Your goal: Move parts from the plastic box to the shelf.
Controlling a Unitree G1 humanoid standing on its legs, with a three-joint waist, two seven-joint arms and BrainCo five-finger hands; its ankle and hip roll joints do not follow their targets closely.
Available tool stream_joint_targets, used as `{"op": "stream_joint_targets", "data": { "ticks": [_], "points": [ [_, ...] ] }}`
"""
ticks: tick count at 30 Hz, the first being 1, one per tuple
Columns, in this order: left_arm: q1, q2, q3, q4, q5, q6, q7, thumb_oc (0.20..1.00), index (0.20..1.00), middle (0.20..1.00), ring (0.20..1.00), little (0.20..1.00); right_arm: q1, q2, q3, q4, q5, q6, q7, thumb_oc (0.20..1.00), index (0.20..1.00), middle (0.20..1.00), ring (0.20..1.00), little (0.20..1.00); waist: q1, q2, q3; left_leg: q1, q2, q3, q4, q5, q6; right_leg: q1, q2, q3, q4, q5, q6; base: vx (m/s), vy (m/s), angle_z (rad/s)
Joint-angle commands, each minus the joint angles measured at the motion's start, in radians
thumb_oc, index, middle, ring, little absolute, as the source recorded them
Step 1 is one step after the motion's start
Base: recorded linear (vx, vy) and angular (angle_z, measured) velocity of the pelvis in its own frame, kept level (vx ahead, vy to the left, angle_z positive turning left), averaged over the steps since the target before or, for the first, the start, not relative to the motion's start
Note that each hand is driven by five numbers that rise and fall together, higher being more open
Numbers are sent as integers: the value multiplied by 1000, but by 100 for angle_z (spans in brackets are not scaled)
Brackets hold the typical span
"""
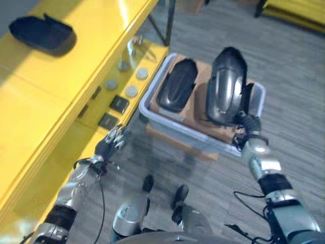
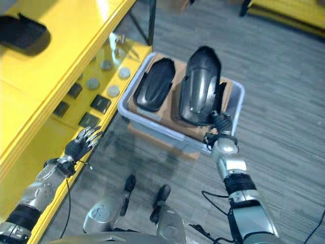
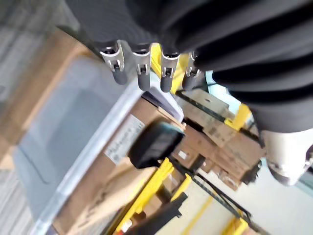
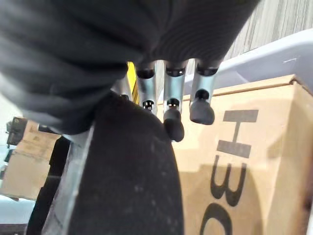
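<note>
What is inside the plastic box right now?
The plastic box holds a cardboard lining with one black part lying on it. The right hand holds a larger black part above it, hiding what's underneath.

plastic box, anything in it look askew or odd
One black part is tipped up on end, raised above the plastic box with the right hand at its lower end, while the other black part lies flat on cardboard inside.
</note>
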Motion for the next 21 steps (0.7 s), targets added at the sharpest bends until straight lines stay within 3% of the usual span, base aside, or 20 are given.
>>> {"op": "stream_joint_targets", "data": {
  "ticks": [1, 9, 14, 16, 21],
  "points": [
    [-28, -34, -77, 41, 2, 61, 74, 1000, 1000, 1000, 1000, 1000, -27, -43, 53, -19, -56, -40, -17, 200, 200, 200, 200, 200, -1, -13, -107, -22, 75, 38, 21, -28, -33, 37, -63, 64, 14, -33, 91, 109, 5, -22],
    [-254, -142, -191, 165, 31, 131, 241, 1000, 1000, 1000, 1000, 1000, -48, 53, 166, -28, -67, -5, 11, 200, 200, 200, 200, 200, -81, -12, -189, 71, 91, 107, -17, -31, -35, 85, -57, 119, -15, -29, 98, 75, 13, -23],
    [-294, -165, -206, 191, 17, 133, 269, 1000, 1000, 1000, 1000, 1000, -55, 79, 194, -19, -69, -8, 24, 200, 200, 200, 200, 200, -98, -12, -200, 86, 96, 123, -21, -31, -37, 91, -56, 128, -19, -26, 99, 19, -5, -26],
    [-377, -202, -240, 249, 5, 148, 299, 1000, 1000, 1000, 1000, 1000, -82, 125, 248, 11, -66, -19, 46, 200, 200, 200, 200, 200, -125, -11, -219, 110, 104, 149, -26, -34, -41, 100, -55, 136, -26, -23, 100, 40, -17, -6],
    [-428, -214, -273, 271, 86, 148, 309, 1000, 1000, 1000, 1000, 1000, -113, 154, 288, 16, -78, -18, 68, 200, 200, 200, 200, 200, -136, -12, -233, 119, 105, 158, -24, -41, -46, 108, -57, 135, -32, -24, 101, 26, -5, -16]
  ]
}}
